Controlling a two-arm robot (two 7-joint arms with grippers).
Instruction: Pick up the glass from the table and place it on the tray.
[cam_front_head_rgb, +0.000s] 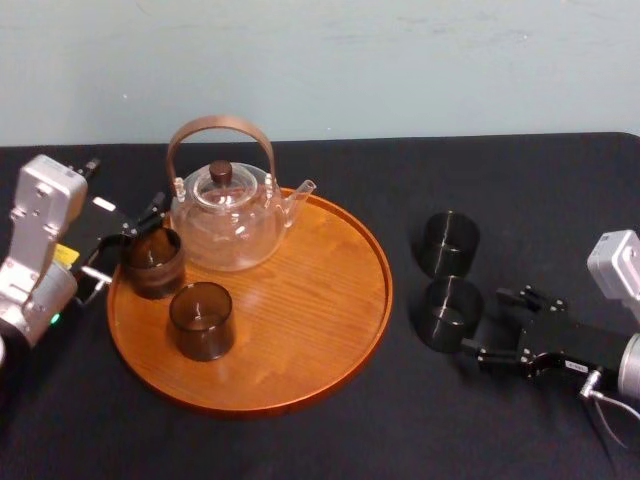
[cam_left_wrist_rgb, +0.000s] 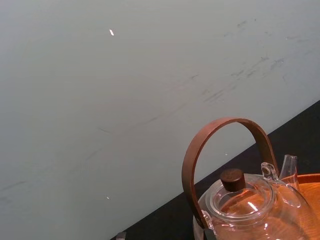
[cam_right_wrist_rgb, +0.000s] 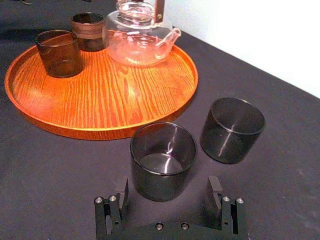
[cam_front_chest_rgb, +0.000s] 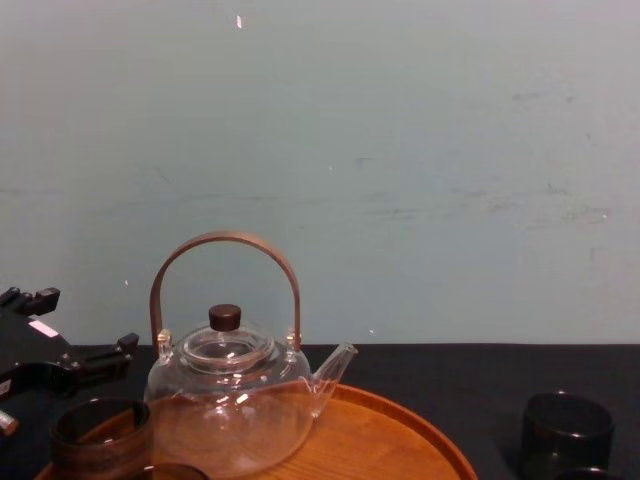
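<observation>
Two dark glasses stand on the black table right of the tray: a near one (cam_front_head_rgb: 450, 312) (cam_right_wrist_rgb: 162, 160) and a far one (cam_front_head_rgb: 448, 243) (cam_right_wrist_rgb: 231, 129). My right gripper (cam_front_head_rgb: 495, 322) (cam_right_wrist_rgb: 168, 191) is open at table height, its fingertips just short of the near glass. The round wooden tray (cam_front_head_rgb: 330, 330) (cam_right_wrist_rgb: 100, 100) holds a clear glass teapot (cam_front_head_rgb: 228, 215) and two more dark glasses (cam_front_head_rgb: 202, 320) (cam_front_head_rgb: 152, 262). My left gripper (cam_front_head_rgb: 125, 243) is open at the tray's left rim, next to the left glass.
The teapot's tall brown handle (cam_front_chest_rgb: 225, 245) rises over the back of the tray. Bare wood lies on the tray's right half (cam_front_head_rgb: 320, 290). A pale wall (cam_front_chest_rgb: 400, 150) closes off the far table edge.
</observation>
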